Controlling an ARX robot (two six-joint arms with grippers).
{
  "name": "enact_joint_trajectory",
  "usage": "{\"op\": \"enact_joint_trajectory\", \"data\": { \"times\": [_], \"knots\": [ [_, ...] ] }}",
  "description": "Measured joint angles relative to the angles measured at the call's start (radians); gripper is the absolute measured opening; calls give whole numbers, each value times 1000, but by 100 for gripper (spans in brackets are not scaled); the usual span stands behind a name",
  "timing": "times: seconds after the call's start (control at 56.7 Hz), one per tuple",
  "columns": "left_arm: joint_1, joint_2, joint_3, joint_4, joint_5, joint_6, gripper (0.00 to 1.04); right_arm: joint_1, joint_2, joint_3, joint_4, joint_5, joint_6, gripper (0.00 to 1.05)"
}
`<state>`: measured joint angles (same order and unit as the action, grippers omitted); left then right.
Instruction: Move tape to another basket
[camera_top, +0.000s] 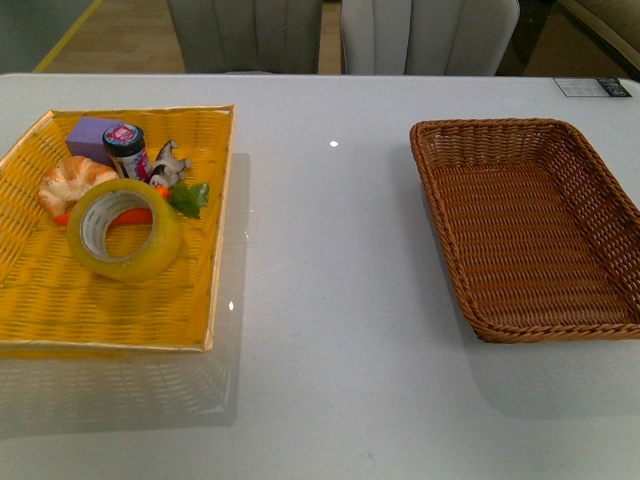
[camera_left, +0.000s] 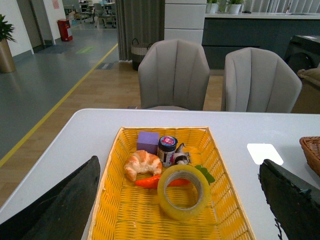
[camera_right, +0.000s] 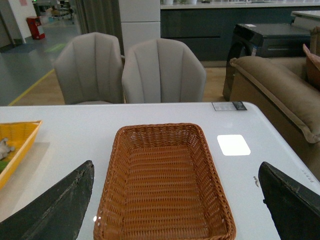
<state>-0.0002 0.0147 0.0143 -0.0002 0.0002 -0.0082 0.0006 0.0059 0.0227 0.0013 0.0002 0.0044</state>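
Tape (camera_top: 124, 229), a wide yellow translucent roll with a white core, lies in the yellow woven tray (camera_top: 120, 310) at the left edge of the tabletop (camera_top: 330, 300). It sits near the tray's middle, tilted so its hole faces up and toward the robot. An orange carrot (camera_top: 130, 215) shows through the hole, touching the roll. Toward the tray's far edge lie a croissant (camera_top: 72, 183), a purple block (camera_top: 90, 135), a small jar (camera_top: 127, 150), a toy figure (camera_top: 170, 163) and a green leaf (camera_top: 188, 198). The brown wicker basket (camera_top: 530, 225) stands at the right edge of the tabletop, well apart from the tray. The left gripper (camera_left: 179, 162) hangs above the tray's near edge, its dark fingers (camera_left: 65, 205) spread wide, grasping nothing. The right gripper (camera_right: 176, 167) hangs above the basket's near edge, likewise released.
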Motion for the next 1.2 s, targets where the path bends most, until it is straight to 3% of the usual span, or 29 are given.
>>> {"op": "enact_joint_trajectory", "data": {
  "times": [0.494, 0.546, 0.599, 0.723, 0.881, 1.199],
  "knots": [
    [0, 0, 0, 0, 1, 0, 96, 0, 0, 0, 0, 0, 0, 96],
    [56, 130, 91, -211, 225, -92, 96, 0, 0, 0, 0, 0, 0, 96],
    [66, 305, 159, -265, 328, -176, 96, 0, 0, 0, 0, -1, 0, 96],
    [73, 697, 248, 4, 333, -229, 96, 0, -1, 0, 0, 0, 0, 96],
    [71, 1291, 367, 444, 219, -146, 96, 0, -1, 0, 0, 0, 0, 96],
    [73, 1849, 587, 583, 188, -135, 96, 0, -1, 0, 0, 0, 0, 96]
  ]
}}
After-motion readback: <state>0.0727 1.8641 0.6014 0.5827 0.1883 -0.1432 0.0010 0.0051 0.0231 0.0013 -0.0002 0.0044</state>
